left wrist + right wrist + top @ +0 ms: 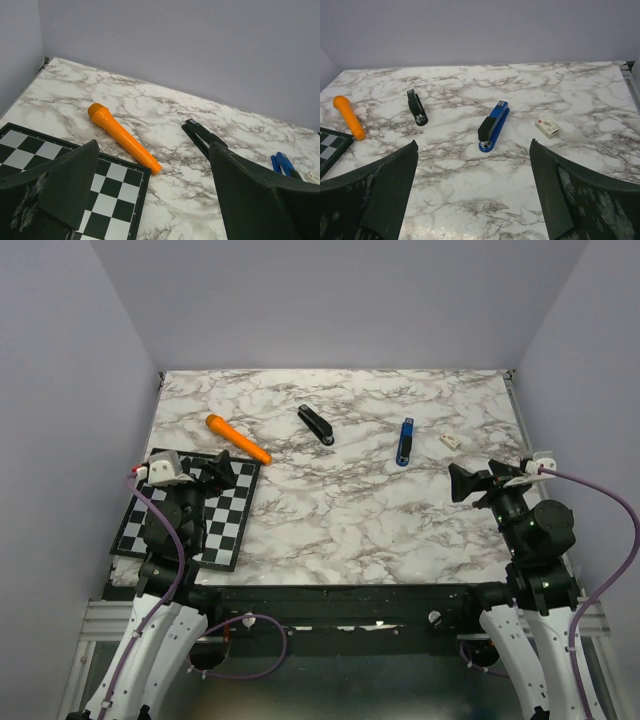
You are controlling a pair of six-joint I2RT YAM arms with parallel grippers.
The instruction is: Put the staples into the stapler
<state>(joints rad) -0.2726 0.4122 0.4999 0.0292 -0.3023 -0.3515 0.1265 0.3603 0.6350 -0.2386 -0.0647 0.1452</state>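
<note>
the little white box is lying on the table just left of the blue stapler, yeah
Not quite. The white box does lie on the table, but it is to the right of the blue stapler, not the left. The right wrist view shows this plainly, and the top view agrees.

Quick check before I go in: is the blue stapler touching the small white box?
No, the blue stapler and the small white box lie apart, with bare marble tabletop between them.

Left wrist view, lower right: blue stapler [282,164] half hidden behind dark finger [260,200]. Checkerboard [30,150] cut off lower left. Box [547,127] print unreadable.
</note>
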